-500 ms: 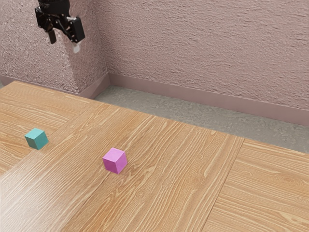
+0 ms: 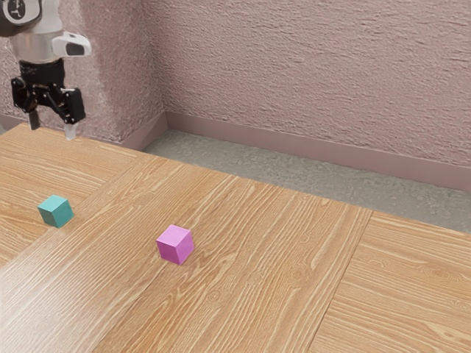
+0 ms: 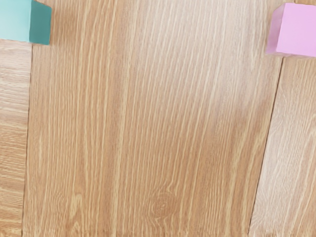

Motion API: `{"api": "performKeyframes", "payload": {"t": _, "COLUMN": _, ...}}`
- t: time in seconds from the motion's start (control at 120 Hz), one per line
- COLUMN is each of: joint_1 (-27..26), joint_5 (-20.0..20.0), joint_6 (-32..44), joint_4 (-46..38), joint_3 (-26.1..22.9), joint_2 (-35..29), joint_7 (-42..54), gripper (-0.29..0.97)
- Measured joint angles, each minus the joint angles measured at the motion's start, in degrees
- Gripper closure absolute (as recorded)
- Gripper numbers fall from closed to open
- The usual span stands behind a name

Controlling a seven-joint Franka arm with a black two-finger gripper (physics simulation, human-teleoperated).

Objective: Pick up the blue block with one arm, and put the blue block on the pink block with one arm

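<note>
exterior view has the claw (image 2: 51,126) up high, spread apart. the blue block (image 2: 56,211) sits well off the pink block (image 2: 175,244), toward the exterior view's left. it looks light and hard; pinch two flat sides.

Wooden table (image 2: 280,250), blue block (image 2: 55,211), pink block (image 2: 175,244), well apart, both seemingly flat
</note>
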Motion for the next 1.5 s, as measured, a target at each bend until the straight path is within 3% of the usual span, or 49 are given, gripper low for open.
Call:
{"api": "performKeyframes", "payload": {"t": 0.117, "joint_1": 4.5, "joint_5": 2.7, "joint_6": 2.2, "joint_4": -11.6, "joint_3": 0.5, "joint_2": -9.0, "joint_7": -0.1, "gripper": 0.00}}
{"api": "performKeyframes", "payload": {"t": 0.225, "joint_1": 5.6, "joint_5": 5.7, "joint_6": 5.4, "joint_4": -16.3, "joint_3": 1.5, "joint_2": -11.1, "joint_7": 1.1, "gripper": 0.00}}
{"api": "performKeyframes", "payload": {"t": 0.4, "joint_1": 5.5, "joint_5": 9.2, "joint_6": 14.4, "joint_4": -21.3, "joint_3": 4.8, "joint_2": -10.4, "joint_7": 4.5, "gripper": 0.00}}
{"api": "performKeyframes", "payload": {"t": 0.675, "joint_1": 5.2, "joint_5": 12.8, "joint_6": 29.0, "joint_4": -24.5, "joint_3": 10.1, "joint_2": -3.0, "joint_7": 8.6, "gripper": 0.00}}
{"api": "performKeyframes", "payload": {"t": 0.917, "joint_1": 5.7, "joint_5": 12.9, "joint_6": 36.2, "joint_4": -24.0, "joint_3": 12.9, "joint_2": 2.7, "joint_7": 12.5, "gripper": 0.00}}
{"api": "performKeyframes", "payload": {"t": 1.133, "joint_1": 10.6, "joint_5": 12.4, "joint_6": 39.4, "joint_4": -22.6, "joint_3": 14.4, "joint_2": 5.9, "joint_7": 16.3, "gripper": 0.00}}
{"api": "performKeyframes", "payload": {"t": 1.5, "joint_1": 13.5, "joint_5": 6.9, "joint_6": 42.4, "joint_4": -17.5, "joint_3": 14.3, "joint_2": 14.6, "joint_7": 22.5, "gripper": 0.00}}
